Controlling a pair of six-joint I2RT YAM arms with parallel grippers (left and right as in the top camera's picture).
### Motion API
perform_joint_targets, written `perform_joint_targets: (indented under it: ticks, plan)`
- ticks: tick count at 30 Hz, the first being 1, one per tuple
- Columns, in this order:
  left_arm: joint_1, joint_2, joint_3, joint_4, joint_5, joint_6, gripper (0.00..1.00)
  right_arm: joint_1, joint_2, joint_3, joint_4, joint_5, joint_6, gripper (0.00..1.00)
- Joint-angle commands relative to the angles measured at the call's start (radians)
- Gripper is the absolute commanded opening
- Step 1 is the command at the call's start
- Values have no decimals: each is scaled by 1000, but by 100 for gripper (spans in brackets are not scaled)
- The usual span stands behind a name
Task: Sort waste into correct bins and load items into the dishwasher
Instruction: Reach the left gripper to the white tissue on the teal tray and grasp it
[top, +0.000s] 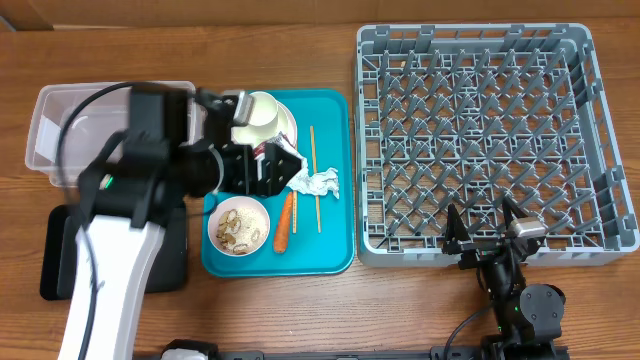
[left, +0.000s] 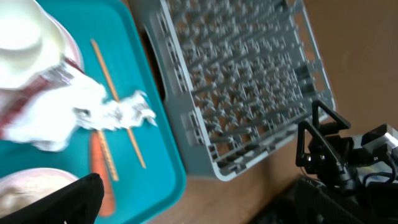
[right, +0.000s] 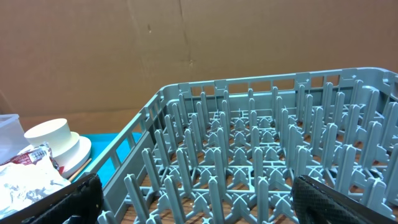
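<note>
On the teal tray (top: 335, 245) lie a white cup (top: 258, 110) on a plate (top: 287, 120), a red wrapper (top: 272, 150), a crumpled napkin (top: 318, 182), chopsticks (top: 313, 175), a carrot (top: 284, 221) and a bowl (top: 238, 224) of rice scraps. My left gripper (top: 268, 170) hangs open over the tray's middle, just left of the napkin and beside the wrapper, holding nothing. Both of its fingers (left: 74, 199) show in the left wrist view. The grey dishwasher rack (top: 480, 140) is bare. At its front edge my right gripper (top: 485, 232) stands open, its fingers (right: 68, 199) wide apart.
A clear tub (top: 60, 125) stands at the far left, with a black tray (top: 55, 255) in front of it, partly under my left arm. The rack's left wall stands close beside the teal tray. Bare wood lies in front of both.
</note>
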Motion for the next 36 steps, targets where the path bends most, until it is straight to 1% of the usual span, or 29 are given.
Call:
perform_joint_targets:
  ticks: [1,2,3,5,6,8,10,12,13,15,16,17,20,24,30,36]
  plan:
    - [-6,119,21,1,77,-39,100,-4,-9,-10,3,5,2,100]
    - [-8,152,21,5,93,-55,99,-4,-9,-10,3,5,2,100]
    - [-14,187,21,11,99,-69,87,-4,-9,-10,3,5,2,100]
    - [-37,228,21,14,75,-76,82,-4,-9,-10,3,5,2,100]
    - [-53,243,21,12,36,-92,82,-4,-9,-10,3,5,2,100]
    - [-96,257,21,11,-100,-159,80,-4,-9,-10,3,5,2,100]
    - [-156,258,21,11,-298,-269,74,-4,-9,-10,3,5,2,100]
    - [-206,258,21,11,-443,-370,68,-4,-9,-10,3,5,2,100]
    - [-235,258,21,11,-517,-431,67,-4,-9,-10,3,5,2,100]
    - [-284,264,21,16,-631,-538,61,-4,-9,-10,3,5,2,100]
    - [-314,270,20,17,-687,-610,54,-4,-9,-10,3,5,2,100]
    - [-332,276,20,17,-719,-660,53,-4,-9,-10,3,5,2,100]
    - [-371,303,20,23,-788,-768,53,-4,-9,-10,3,5,2,100]
    - [-393,368,20,36,-795,-847,55,-4,-9,-10,3,5,2,100]
    - [-392,505,20,79,-791,-863,65,-4,-9,-10,3,5,2,100]
    - [-393,612,20,119,-778,-863,66,-4,-9,-10,3,5,2,100]
